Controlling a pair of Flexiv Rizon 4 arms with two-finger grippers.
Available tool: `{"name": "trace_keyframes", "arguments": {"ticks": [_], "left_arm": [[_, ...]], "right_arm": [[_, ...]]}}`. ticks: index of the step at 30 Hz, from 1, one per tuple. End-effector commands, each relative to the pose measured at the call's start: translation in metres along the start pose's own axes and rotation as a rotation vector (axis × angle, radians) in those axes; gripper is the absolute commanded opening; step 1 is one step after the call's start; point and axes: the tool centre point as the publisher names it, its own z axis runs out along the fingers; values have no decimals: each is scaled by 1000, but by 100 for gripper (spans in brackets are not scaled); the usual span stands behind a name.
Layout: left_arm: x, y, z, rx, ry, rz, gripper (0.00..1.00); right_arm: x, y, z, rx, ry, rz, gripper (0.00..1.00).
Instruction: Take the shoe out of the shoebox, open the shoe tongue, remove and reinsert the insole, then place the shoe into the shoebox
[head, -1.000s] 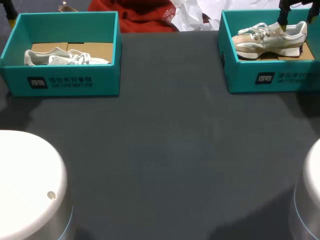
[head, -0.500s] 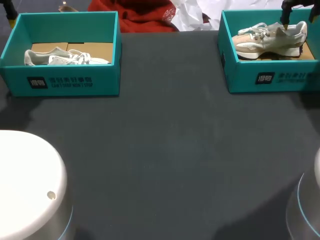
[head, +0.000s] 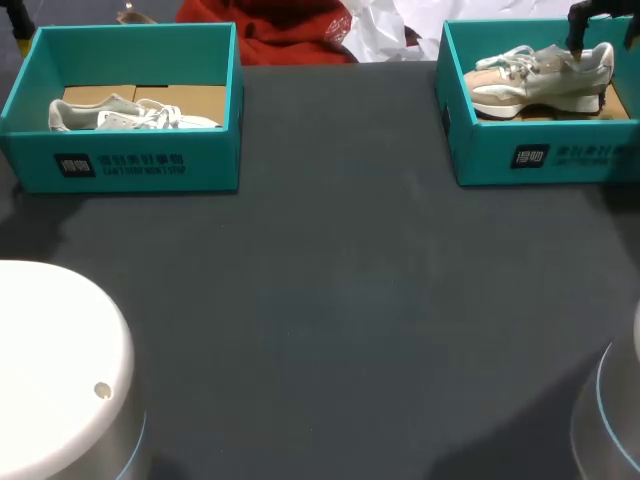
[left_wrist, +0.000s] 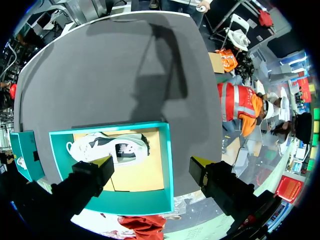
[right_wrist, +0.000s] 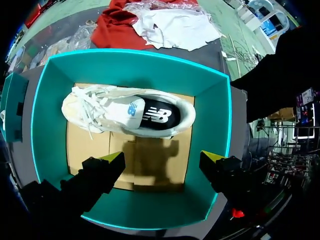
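Note:
Two teal shoeboxes stand at the table's far corners. In the right shoebox (head: 540, 155) rests a beige and white shoe (head: 540, 75), toe toward the table's middle. My right gripper (head: 604, 25) hangs above that box's far right part, near the heel. From the right wrist, the gripper (right_wrist: 162, 160) is open and empty over the cardboard floor, the shoe (right_wrist: 127, 115) ahead of its fingertips. The left shoebox (head: 120, 165) holds a white shoe (head: 130, 115). My left gripper (left_wrist: 151, 164) is open high above this box (left_wrist: 167, 165) and its shoe (left_wrist: 107, 150).
Red cloth (head: 290, 30) and crumpled white plastic (head: 385, 30) lie at the far edge between the boxes. A wide stretch of dark tabletop (head: 330, 300) lies in front of both boxes. My arms' white bases (head: 60, 370) fill the near corners.
My right gripper has shifted slightly to the right above the right box, and that arm's base has turned. The left arm and both boxes have stayed put.

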Motion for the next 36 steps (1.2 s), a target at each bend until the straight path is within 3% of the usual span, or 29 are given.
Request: {"name": "trace_keyframes", "arguments": {"ticks": [1,11,33,36], "left_arm": [[0,0,0,0,2,1,100],[0,0,0,0,2,1,100],[0,0,0,0,2,1,100],[0,0,0,0,2,1,100]], "right_arm": [[-5,21,16,23,-7,6,100],[-18,38,33,22,-43,37,100],[-33,42,73,35,-47,73,100],[-34,43,76,38,-44,80,95]]}}
